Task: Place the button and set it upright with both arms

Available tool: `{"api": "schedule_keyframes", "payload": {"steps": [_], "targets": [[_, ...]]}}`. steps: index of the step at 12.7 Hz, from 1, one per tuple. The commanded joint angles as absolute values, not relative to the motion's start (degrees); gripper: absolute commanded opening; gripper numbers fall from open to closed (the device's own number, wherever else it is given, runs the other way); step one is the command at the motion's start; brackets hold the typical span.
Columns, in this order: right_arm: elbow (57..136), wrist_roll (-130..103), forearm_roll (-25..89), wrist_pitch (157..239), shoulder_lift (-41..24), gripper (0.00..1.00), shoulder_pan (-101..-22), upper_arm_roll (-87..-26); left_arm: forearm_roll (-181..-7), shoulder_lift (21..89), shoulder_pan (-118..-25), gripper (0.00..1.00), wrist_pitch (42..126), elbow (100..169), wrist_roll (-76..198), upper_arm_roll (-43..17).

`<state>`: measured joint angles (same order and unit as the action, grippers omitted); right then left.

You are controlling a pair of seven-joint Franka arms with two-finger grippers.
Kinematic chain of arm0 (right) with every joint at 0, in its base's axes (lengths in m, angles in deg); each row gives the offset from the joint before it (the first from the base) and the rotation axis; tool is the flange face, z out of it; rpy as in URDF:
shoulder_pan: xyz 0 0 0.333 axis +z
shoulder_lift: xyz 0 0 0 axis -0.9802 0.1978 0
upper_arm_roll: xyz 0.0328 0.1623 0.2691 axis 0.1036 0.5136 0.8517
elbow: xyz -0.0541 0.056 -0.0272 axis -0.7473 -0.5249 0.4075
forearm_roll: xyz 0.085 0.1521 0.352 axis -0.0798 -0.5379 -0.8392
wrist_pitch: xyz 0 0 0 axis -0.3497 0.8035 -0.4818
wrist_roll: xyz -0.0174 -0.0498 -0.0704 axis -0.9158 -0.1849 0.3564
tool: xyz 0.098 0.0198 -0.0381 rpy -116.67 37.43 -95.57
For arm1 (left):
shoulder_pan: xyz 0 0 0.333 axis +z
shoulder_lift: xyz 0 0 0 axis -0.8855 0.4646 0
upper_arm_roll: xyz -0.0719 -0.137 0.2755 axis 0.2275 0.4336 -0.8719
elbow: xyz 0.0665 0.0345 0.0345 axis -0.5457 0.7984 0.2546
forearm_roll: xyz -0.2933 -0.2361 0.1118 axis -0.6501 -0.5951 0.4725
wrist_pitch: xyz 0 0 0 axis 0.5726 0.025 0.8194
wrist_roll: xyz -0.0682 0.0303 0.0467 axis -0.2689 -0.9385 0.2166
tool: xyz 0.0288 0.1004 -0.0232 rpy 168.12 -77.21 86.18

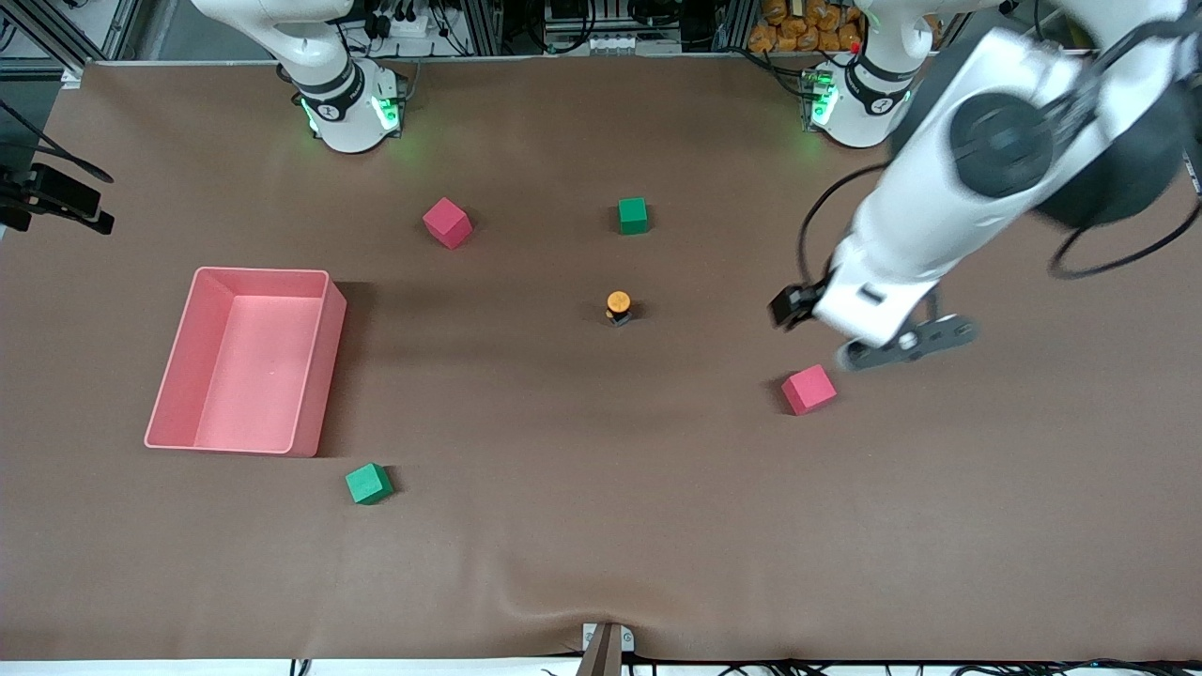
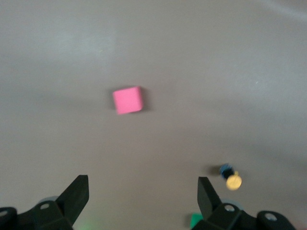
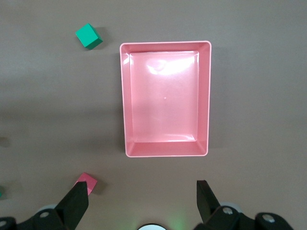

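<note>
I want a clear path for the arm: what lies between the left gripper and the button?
Nothing: in the front view only bare brown table separates the open left gripper from the button. The red cube sits off that line, nearer the camera.

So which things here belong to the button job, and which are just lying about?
Job: button, lying on its side at mid-table; left gripper, open over the table near a red cube; right gripper, open above the pink bin.
Lying about: pink bin, two red cubes, two green cubes.

Left claw (image 1: 850,338) blurred, partly hidden.
</note>
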<state>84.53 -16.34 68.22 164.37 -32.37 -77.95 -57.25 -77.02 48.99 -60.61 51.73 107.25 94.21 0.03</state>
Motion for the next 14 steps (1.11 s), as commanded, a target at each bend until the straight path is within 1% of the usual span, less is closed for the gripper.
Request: {"api": "schedule_keyframes", "payload": {"steps": [1, 3, 5, 7, 8, 9, 11, 14], "targets": [[83.3, -16.1, 67.6, 163.9, -31.9, 1.00, -78.2, -57.3, -81.8, 38.2, -62.2, 1.00, 44.9, 109.5, 83.5, -9.3], [83.3, -16.1, 67.6, 163.9, -31.8, 1.00, -78.2, -57.3, -85.8, 33.3, -63.0, 1.00, 41.8, 111.3, 80.5, -15.5], [83.3, -16.1, 67.7, 163.9, -31.8, 1.00, -78.3, -57.3, -86.2, 30.0, -64.1, 1.00, 41.2, 115.3, 73.2, -20.9], [83.3, -16.1, 67.7, 163.8, -31.9, 1.00, -78.3, -57.3, -87.6, 26.4, -63.8, 1.00, 41.4, 119.8, 68.0, -24.7], [83.3, -16.1, 67.6, 163.9, -31.9, 1.00, -78.3, -57.3, -87.6, 23.7, -63.6, 1.00, 41.5, 122.7, 67.4, -25.3], [83.3, -16.1, 67.6, 163.9, -31.9, 1.00, -78.3, -57.3, -87.6, 23.6, -63.6, 1.00, 41.7, 123.4, 67.1, -26.2], [83.3, -16.1, 67.6, 163.9, -31.8, 1.00, -78.1, -57.3, -87.1, 26.0, -64.0, 1.00, 45.1, 123.0, 61.6, -30.1], [83.3, -16.1, 67.5, 163.9, -31.8, 1.00, -78.1, -57.3, -86.9, 25.6, -64.0, 1.00, 45.2, 123.1, 60.1, -30.5]]}}
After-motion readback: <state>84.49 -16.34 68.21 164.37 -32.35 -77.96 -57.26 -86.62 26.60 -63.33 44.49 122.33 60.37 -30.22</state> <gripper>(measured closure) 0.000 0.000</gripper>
